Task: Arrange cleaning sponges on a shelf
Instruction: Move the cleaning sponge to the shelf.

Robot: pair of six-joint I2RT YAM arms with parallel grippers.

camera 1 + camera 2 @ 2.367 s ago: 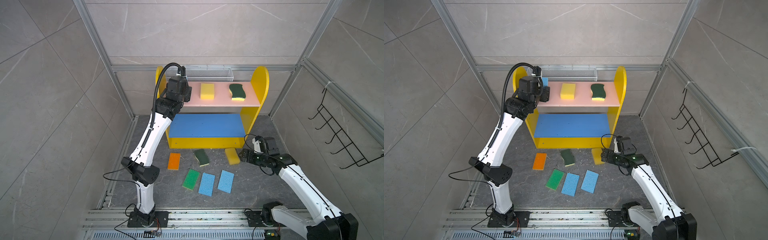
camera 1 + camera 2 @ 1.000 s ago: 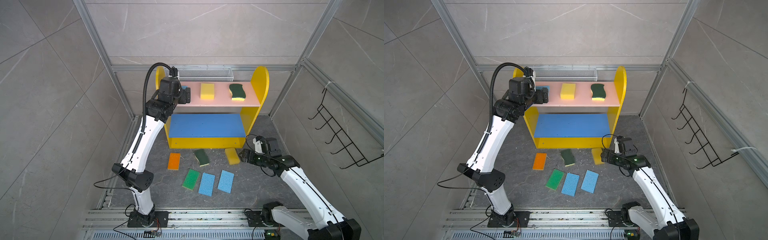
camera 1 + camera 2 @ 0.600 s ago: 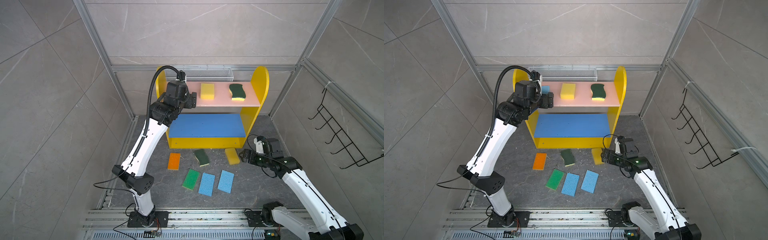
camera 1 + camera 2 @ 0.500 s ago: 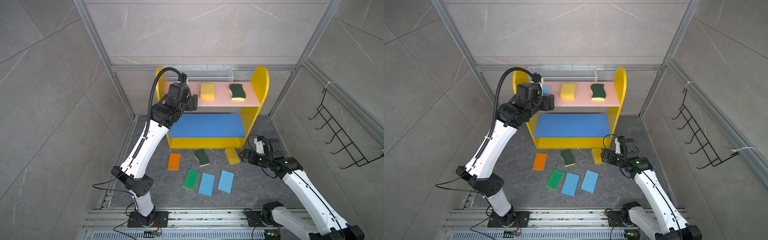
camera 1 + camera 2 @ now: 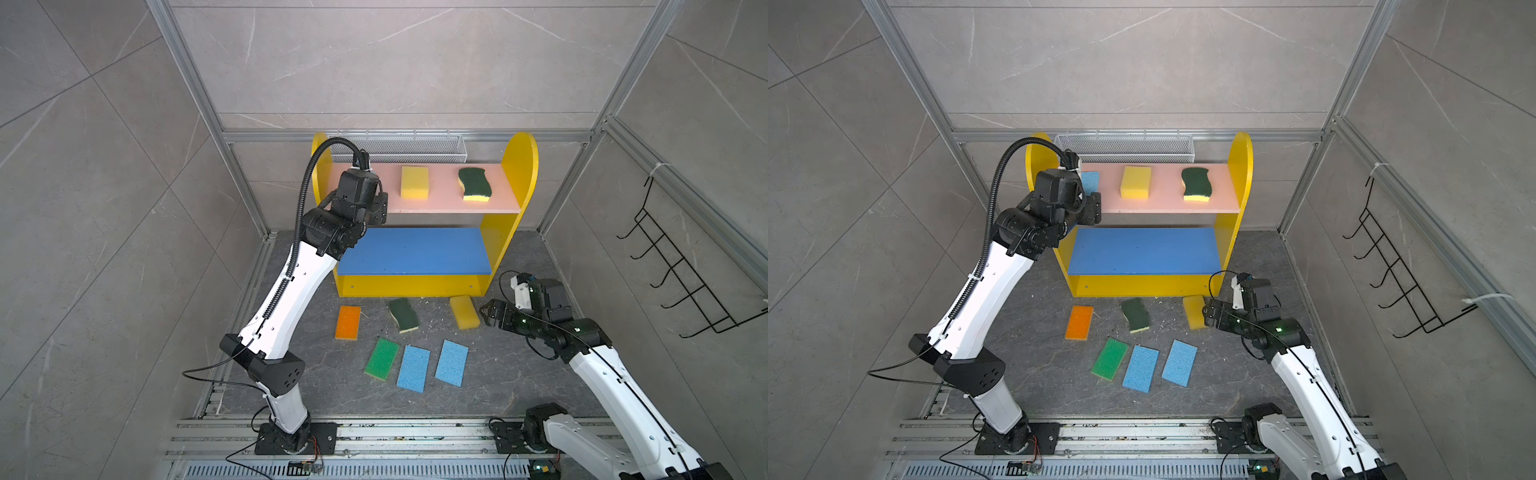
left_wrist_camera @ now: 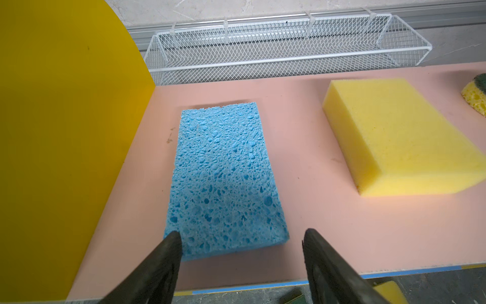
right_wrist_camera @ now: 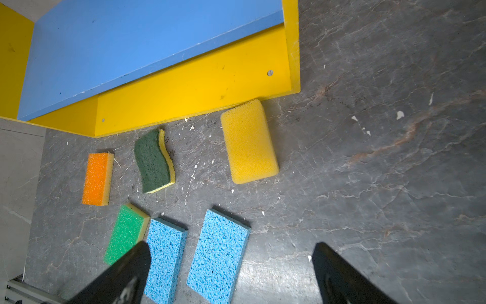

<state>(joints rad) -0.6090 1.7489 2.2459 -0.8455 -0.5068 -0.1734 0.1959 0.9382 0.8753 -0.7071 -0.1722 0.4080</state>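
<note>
left jaws: parted, empty | blue sponge (image 6: 223,179): just ahead, flat on pink board (image 6: 328,223) | right jaws: wide, empty

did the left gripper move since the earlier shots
Yes. In a top view the left gripper has drawn back to the front edge of the pink upper board, off the light blue sponge lying there.

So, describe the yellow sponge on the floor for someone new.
Find the yellow shelf with pink and blue boards. On the floor by its front base, at the end nearest the right gripper, lies the yellow sponge. It alone down there is all yellow; the neighbouring wavy sponge has a green top.
</note>
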